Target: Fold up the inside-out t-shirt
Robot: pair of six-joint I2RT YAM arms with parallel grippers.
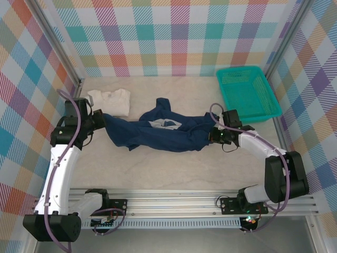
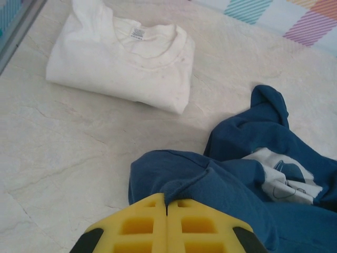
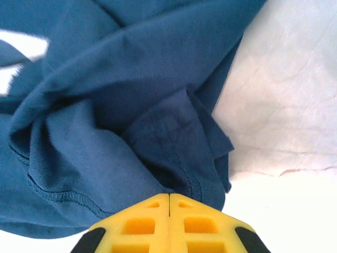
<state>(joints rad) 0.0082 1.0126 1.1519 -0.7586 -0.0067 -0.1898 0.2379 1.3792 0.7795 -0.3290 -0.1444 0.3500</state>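
Note:
The inside-out t-shirt (image 1: 158, 136), dark navy with a pale patch near its middle, lies crumpled and stretched left to right across the table. My left gripper (image 1: 101, 122) is at its left end. In the left wrist view that left gripper (image 2: 167, 203) has its yellow fingers shut on a raised fold of the t-shirt (image 2: 237, 184). My right gripper (image 1: 212, 136) is at the shirt's right end. In the right wrist view the right gripper (image 3: 168, 199) is shut, with a stitched hem of the t-shirt (image 3: 105, 105) running into its tips.
A folded white shirt (image 1: 111, 101) lies at the back left, just behind the left gripper, and the white shirt (image 2: 116, 63) shows its neck label. A teal basket (image 1: 239, 69) stands at the back right. Bare table (image 1: 158, 174) runs along the front.

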